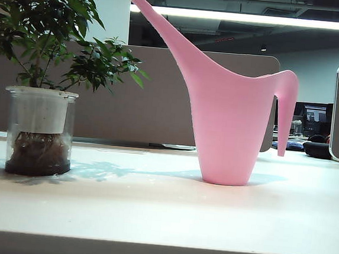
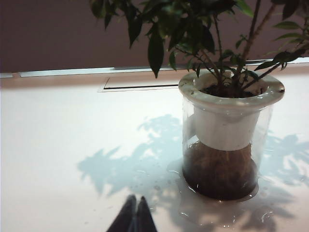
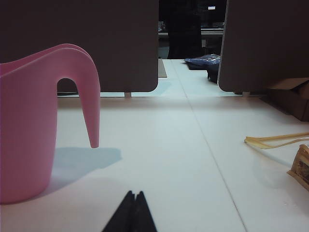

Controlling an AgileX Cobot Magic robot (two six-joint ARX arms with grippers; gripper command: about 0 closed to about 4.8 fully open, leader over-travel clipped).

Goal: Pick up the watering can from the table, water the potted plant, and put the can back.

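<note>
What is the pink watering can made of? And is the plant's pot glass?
The watering can looks like smooth, matte pink plastic: one even colour, seamless thin curved handle. The potted plant sits in a clear outer pot, glass or clear plastic, I cannot tell which; you see roots through it. Its inner liner looks like white plastic or ceramic. Both grippers, left and right, are shut, back from both.
</note>
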